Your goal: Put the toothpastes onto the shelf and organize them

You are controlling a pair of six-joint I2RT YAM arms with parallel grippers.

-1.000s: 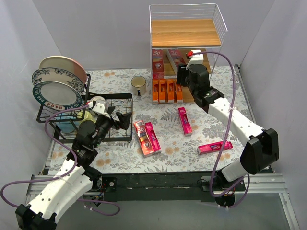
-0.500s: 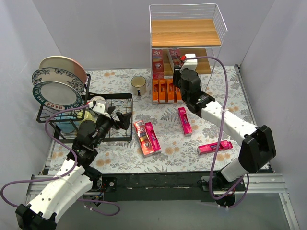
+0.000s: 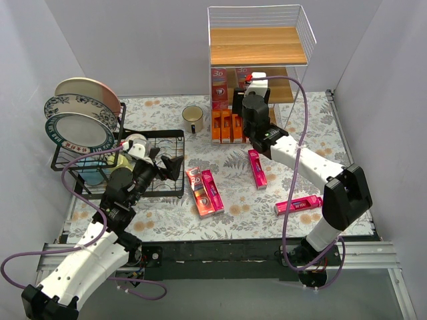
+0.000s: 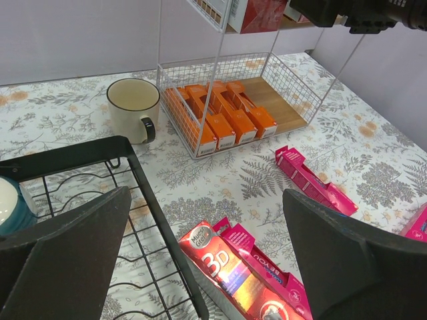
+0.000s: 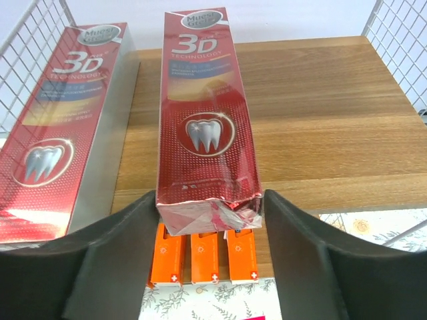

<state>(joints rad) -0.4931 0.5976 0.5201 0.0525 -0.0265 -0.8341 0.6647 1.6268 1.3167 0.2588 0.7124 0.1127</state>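
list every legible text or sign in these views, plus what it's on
"3D" and "TECHNOLOGY": held red carton; its oval logo starts "Muesi", and the rest is blurred.
"3D": left red carton, same oval logo.
"3D": loose red carton.
"BEYOU": pink carton, read with some doubt.
White cross sign: ends of the orange cartons.
All smaller print is too small to read.

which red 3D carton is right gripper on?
The right-hand carton of the two on the shelf's middle board: its near end sits between the fingers of the right gripper. The left carton and the third carton, on the table, lie free.
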